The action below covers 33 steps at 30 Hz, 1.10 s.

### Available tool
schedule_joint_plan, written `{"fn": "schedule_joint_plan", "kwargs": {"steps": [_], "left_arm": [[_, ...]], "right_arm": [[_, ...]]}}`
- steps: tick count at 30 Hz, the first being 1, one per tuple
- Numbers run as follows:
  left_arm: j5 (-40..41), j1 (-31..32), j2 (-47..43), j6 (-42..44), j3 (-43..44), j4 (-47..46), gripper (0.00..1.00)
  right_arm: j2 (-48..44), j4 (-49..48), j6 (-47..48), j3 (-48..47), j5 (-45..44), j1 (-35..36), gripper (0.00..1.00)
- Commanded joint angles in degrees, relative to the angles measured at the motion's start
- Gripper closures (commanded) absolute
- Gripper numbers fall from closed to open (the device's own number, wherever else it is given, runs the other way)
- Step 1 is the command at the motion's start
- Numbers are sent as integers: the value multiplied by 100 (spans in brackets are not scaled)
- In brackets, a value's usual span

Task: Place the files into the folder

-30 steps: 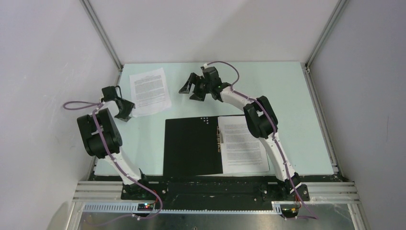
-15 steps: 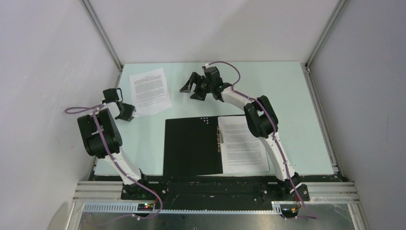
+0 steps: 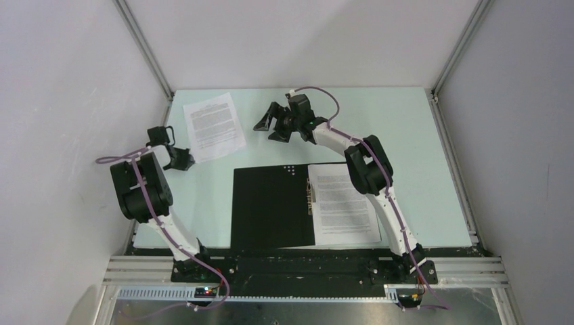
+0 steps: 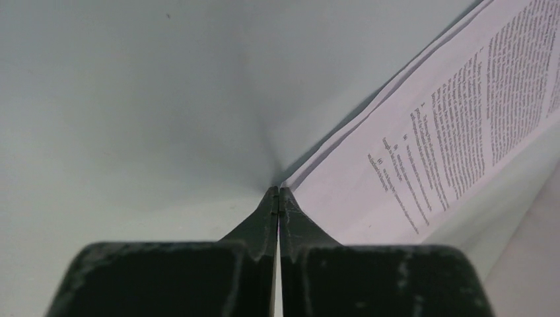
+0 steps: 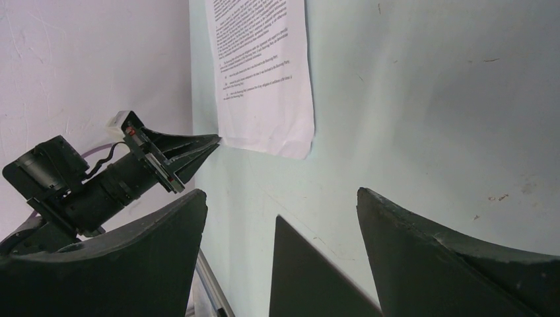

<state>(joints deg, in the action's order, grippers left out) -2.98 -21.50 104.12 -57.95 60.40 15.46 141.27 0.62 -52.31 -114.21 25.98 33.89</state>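
The folder (image 3: pixel 271 206) lies open at the table's front, black inside up, with one file (image 3: pixel 342 203) on its right half. Its black corner (image 5: pixel 297 277) shows between my right fingers. The other file (image 3: pixel 215 127) lies at the back left, printed side up. My left gripper (image 3: pixel 186 161) is shut at that sheet's near left corner. In the left wrist view the sheet (image 4: pixel 462 132) rises to the closed tips (image 4: pixel 278 191), with a white sliver between them. My right gripper (image 3: pixel 267 127) hangs open over bare table right of the sheet, holding nothing (image 5: pixel 281 192).
Grey walls and aluminium frame posts (image 3: pixel 145 51) close in the table on the left, back and right. A metal clip (image 3: pixel 311 196) runs down the folder's spine. The left arm's elbow (image 3: pixel 141 186) stands close to the left wall.
My left gripper has closed from open to shut at the loose sheet's corner and sits slightly lower. The sheet has shifted a little. The right arm has barely moved.
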Motion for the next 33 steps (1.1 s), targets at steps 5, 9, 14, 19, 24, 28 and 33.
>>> {"fn": "schedule_joint_plan", "kwargs": {"steps": [5, 9, 14, 19, 24, 28, 33], "left_arm": [[-863, 168, -132, -692, 199, -25, 100], [-1156, 229, -222, -907, 209, -24, 100], [-1391, 281, -318, -1016, 182, -12, 100], [-1594, 299, -370, -1080, 78, -19, 100], [-1818, 299, -426, -1115, 29, -22, 100], [-1950, 304, -509, -1149, 7, -22, 100], [-2121, 308, -544, -1175, 13, -26, 100]], "right_arm": [[157, 203, -14, -235, 21, 43, 12], [228, 349, -152, -388, -55, 57, 11], [398, 592, -294, -644, -129, 72, 11], [639, 711, -476, -849, -160, 109, 11], [726, 643, -742, -779, -286, 170, 11], [780, 544, -1013, -713, -403, 246, 11], [830, 350, -1469, -620, -567, 320, 11]]}}
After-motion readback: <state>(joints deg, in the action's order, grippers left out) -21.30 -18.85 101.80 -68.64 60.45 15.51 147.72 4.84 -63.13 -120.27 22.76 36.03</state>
